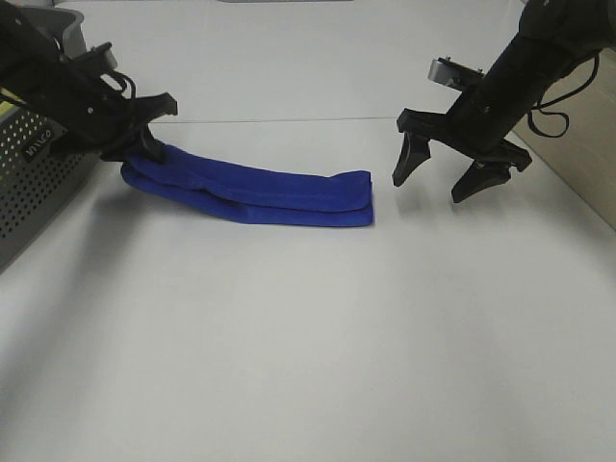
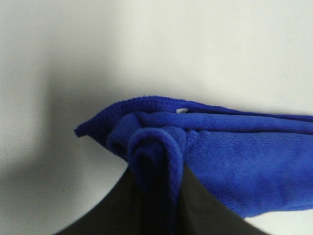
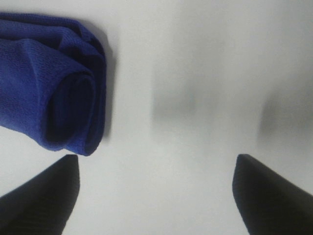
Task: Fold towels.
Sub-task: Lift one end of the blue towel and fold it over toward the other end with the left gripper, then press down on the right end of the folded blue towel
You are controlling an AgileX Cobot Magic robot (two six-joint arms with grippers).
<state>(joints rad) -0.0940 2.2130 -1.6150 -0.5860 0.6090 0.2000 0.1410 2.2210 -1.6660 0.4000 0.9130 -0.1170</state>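
A deep blue towel [image 1: 260, 192] lies on the white table as a long folded band running from left to centre. My left gripper [image 1: 144, 144] is shut on its left end. The left wrist view shows the bunched blue towel [image 2: 161, 147] pinched between the two dark fingers [image 2: 117, 205], with a bit of white tag near the fold. My right gripper [image 1: 448, 173] hangs open just right of the towel's right end, apart from it. In the right wrist view the rolled towel end [image 3: 63, 98] sits beside one of the spread fingers [image 3: 44, 196], with bare table between them.
A grey perforated metal box [image 1: 34, 178] stands at the left edge behind the left arm. The table's right edge [image 1: 568, 188] runs diagonally behind the right arm. White table surface [image 1: 308, 346] stretches across the front.
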